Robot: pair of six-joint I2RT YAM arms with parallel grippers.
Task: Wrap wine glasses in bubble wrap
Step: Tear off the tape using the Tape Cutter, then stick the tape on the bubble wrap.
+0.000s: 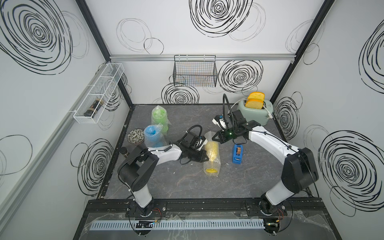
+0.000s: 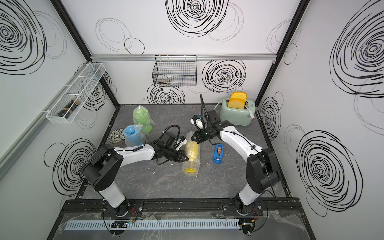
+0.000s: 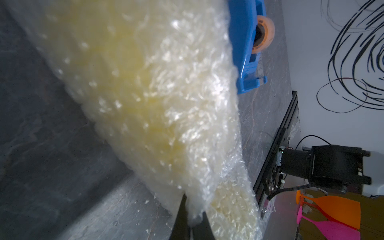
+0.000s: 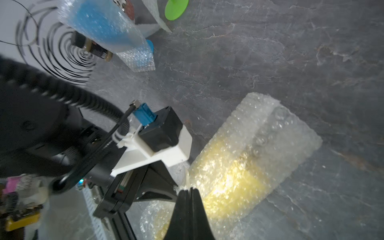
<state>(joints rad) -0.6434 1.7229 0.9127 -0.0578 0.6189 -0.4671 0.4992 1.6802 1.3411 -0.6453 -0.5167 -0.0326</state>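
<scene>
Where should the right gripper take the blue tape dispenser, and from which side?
Take the tape dispenser across its two flat side walls, near the roll, probably coming straight down. It stands upright on its base, narrow across and long front to back, with bare table either side; the wrapped yellow goblet lies apart from it.

Yellow goblet (image 2: 190, 151) lying on table (image 2: 228, 182), rolled in wrap (image 2: 197, 166), foot toward front; left gripper (image 2: 186, 159) tip at its left side; right gripper (image 2: 192, 138) tip at its far end; 2 wrapped goblets upright back-left, green goblet (image 2: 141, 118), blue goblet (image 2: 132, 135); tape dispenser (image 2: 218, 153) just right of yellow.
</scene>
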